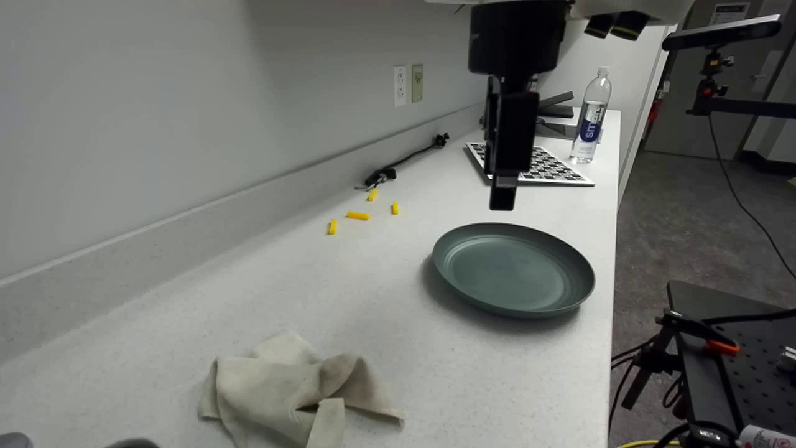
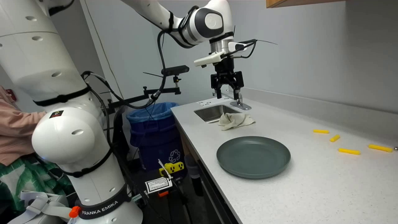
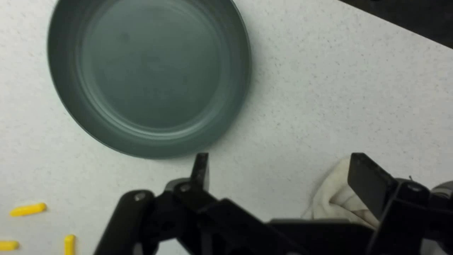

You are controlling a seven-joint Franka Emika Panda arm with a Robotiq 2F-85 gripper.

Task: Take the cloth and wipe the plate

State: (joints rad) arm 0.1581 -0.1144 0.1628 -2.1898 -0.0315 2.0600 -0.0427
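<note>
The beige cloth lies crumpled on the white counter, shown in both exterior views. In the wrist view the cloth is partly hidden behind the right-hand finger. The dark green plate lies flat near the counter's front edge; it also shows in an exterior view and at the upper left of the wrist view. Nothing is seen on the plate. My gripper is open and empty, raised above the counter and apart from both. Its spread fingers show in the wrist view.
Several yellow pieces lie toward the wall. A sink and faucet are beyond the cloth. A checkered board and a water bottle stand at the counter's far end in an exterior view. A black cable lies by the wall.
</note>
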